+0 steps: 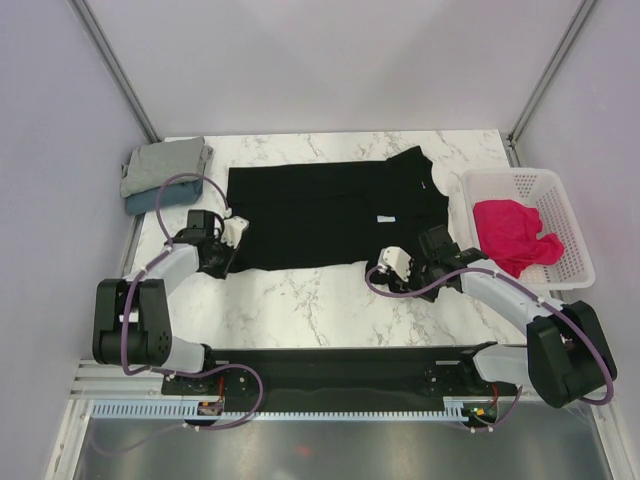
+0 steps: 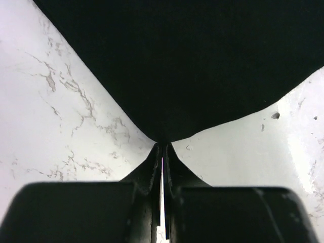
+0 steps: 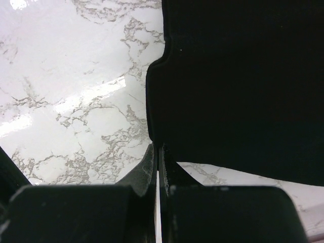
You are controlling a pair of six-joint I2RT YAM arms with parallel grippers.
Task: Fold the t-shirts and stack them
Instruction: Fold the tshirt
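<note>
Both arms' jaws clamp the black t-shirt (image 1: 330, 215) at its near hem. The first fold is in hand and likely needs an even lift toward the tabletop's (image 1: 320, 300) far edge.

Four t-shirts in all: one black t-shirt (image 1: 320, 215), one grey t-shirt (image 1: 165, 165), one dusty blue t-shirt (image 1: 145, 203) and one pink-red t-shirt (image 1: 510, 232). One white tag (image 1: 385, 218) shows on the black cloth. One mesh basket (image 1: 520, 182). One marble table (image 1: 320, 300). Two robot arms, left arm (image 1: 165, 275) and right arm (image 1: 510, 295). Two grippers, left gripper (image 2: 162, 149) and right gripper (image 3: 158, 152), each with two fingers
</note>
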